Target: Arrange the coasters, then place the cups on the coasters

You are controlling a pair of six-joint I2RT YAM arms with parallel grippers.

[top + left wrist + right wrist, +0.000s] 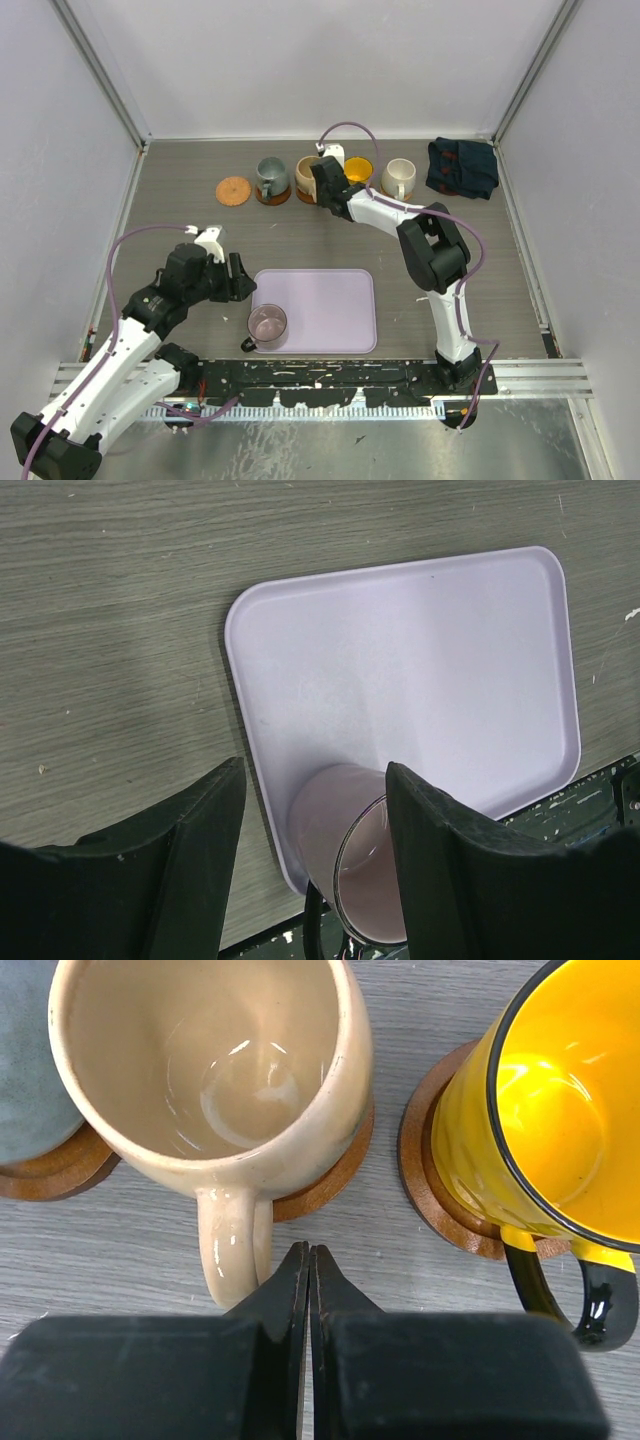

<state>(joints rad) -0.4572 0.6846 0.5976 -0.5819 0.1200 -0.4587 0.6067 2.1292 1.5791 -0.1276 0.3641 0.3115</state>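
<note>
Along the back stand an empty orange coaster (232,190), a grey-green cup (270,178), a tan cup (307,176), a yellow cup (358,170) and a cream cup (398,178). The tan cup (200,1060) and yellow cup (540,1110) each rest on a brown coaster (430,1195). My right gripper (308,1250) is shut and empty, its tip beside the tan cup's handle. A translucent pinkish cup (267,324) stands on the tray's near-left corner. My left gripper (315,770) hovers open behind and left of that cup (330,820), apart from it.
The lavender tray (330,300) lies at the middle front with its surface bare beyond the cup. A dark blue cloth (462,166) is bunched at the back right corner. Grey walls enclose the table on three sides.
</note>
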